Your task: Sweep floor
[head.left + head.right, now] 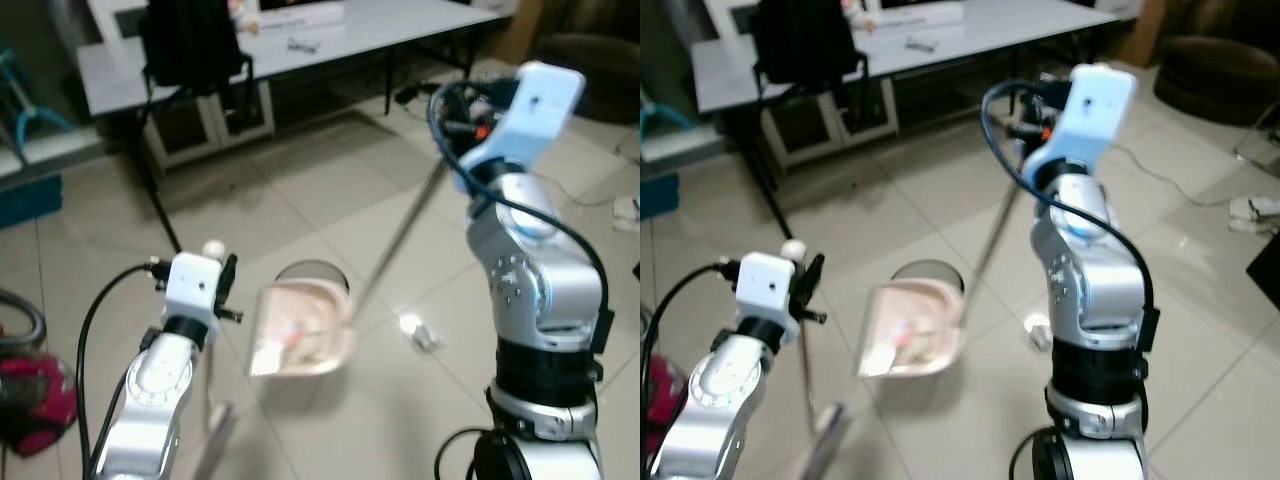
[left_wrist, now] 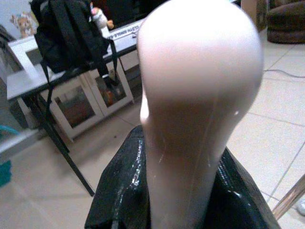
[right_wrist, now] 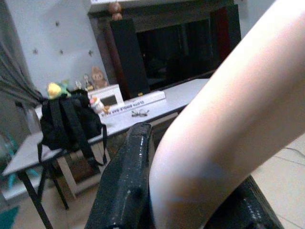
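A pale pink dustpan hangs tilted just above the tiled floor in the middle, with bits of litter inside. The broom's long upright handle ends in a rounded knob, and my left gripper is shut around the handle just below that knob. In the left wrist view the knob rises between the black fingers. My right gripper, raised high on the right, is shut on the dustpan's pale grip. The dustpan's metal stick slants down to its right side. A crumpled white scrap lies on the floor to its right.
A white table stands at the back, with a black backpack on its left end and thin black legs. A red appliance sits at the left edge, a brown seat at far right, and cables trail on the floor.
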